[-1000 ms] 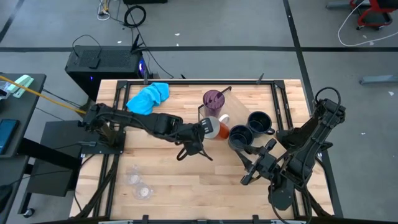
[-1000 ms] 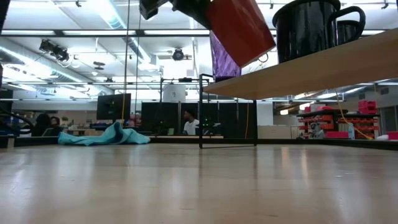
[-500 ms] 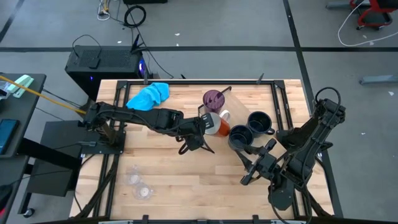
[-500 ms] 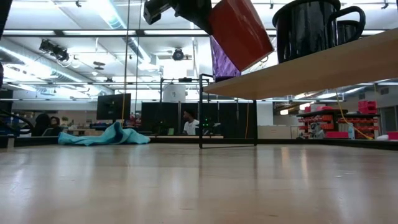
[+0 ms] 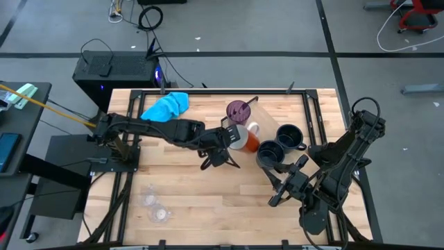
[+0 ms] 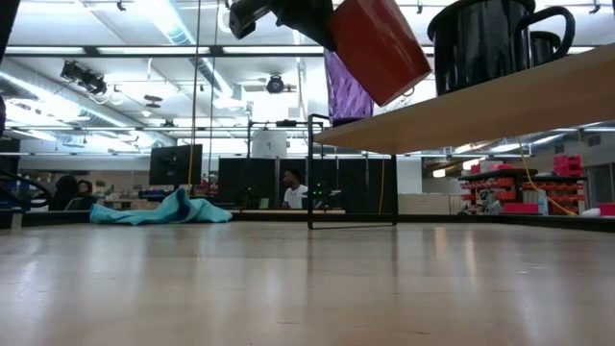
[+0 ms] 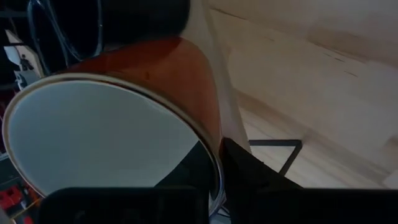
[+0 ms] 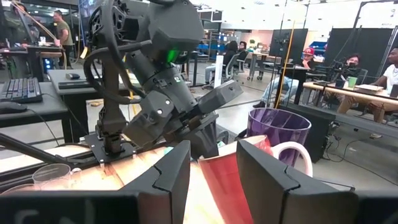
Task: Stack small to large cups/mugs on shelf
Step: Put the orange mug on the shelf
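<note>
My left gripper (image 5: pixel 225 141) is shut on a mug (image 5: pixel 244 139) that is red outside and white inside, with a white handle (image 5: pixel 251 128). The mug is tilted above the shelf's board (image 6: pixel 480 106), between the purple tumbler (image 5: pixel 239 111) and two dark mugs (image 5: pixel 269 151) (image 5: pixel 288 136), which stand on the shelf. Two clear glasses (image 5: pixel 154 207) stand on the table at the near left. My right gripper (image 5: pixel 284 184) is open and empty near the table's right front, pointing at the shelf. My left gripper holds the mug by its rim (image 7: pixel 214 155), with one finger (image 7: pixel 186 167) inside the mouth and one finger (image 7: pixel 255 171) outside the wall. It slants down from the table's left. The mug is lifted clear of the table and tilted, its mouth toward the gripper and its base toward the dark mugs.
A bright blue cloth (image 5: pixel 166 107) lies at the table's far left. The shelf's black wire leg (image 6: pixel 312 173) stands on the table. Black rails (image 5: pixel 316 118) run along the table's sides. People sit in the room beyond the table.
My left gripper has carried the tilted mug a little toward the table's right and far side, closer to the nearer dark mug, keeping its hold. The nearer dark mug looks nudged slightly right along the shelf.
</note>
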`<state>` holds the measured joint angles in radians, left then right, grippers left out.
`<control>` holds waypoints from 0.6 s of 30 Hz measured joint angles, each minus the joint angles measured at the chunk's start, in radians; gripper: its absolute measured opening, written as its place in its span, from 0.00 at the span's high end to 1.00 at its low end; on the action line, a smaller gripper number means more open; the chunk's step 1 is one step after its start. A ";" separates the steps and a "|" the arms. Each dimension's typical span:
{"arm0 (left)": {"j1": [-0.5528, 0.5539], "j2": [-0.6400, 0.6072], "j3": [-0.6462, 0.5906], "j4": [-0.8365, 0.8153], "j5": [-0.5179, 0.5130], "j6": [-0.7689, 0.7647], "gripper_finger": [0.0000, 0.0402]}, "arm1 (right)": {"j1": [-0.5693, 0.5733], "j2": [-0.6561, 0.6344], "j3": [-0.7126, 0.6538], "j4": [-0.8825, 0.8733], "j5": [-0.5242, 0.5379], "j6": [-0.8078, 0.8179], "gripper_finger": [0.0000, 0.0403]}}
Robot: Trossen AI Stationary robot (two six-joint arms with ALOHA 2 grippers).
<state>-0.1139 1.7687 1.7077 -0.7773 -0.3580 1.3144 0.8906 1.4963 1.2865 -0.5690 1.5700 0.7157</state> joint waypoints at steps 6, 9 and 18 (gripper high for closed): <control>0.000 0.014 0.002 -0.012 -0.002 -0.001 0.92 | 0.000 0.000 0.000 0.000 0.000 0.000 0.66; 0.000 0.028 0.002 -0.013 -0.008 -0.001 0.92 | 0.000 0.000 0.000 0.000 0.000 0.001 0.66; -0.002 0.051 0.003 0.019 -0.057 0.034 0.92 | 0.000 0.002 0.000 -0.002 -0.001 0.008 0.66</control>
<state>-0.1154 1.8194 1.7103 -0.7587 -0.4147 1.3483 0.8902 1.4979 1.2865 -0.5713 1.5691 0.7235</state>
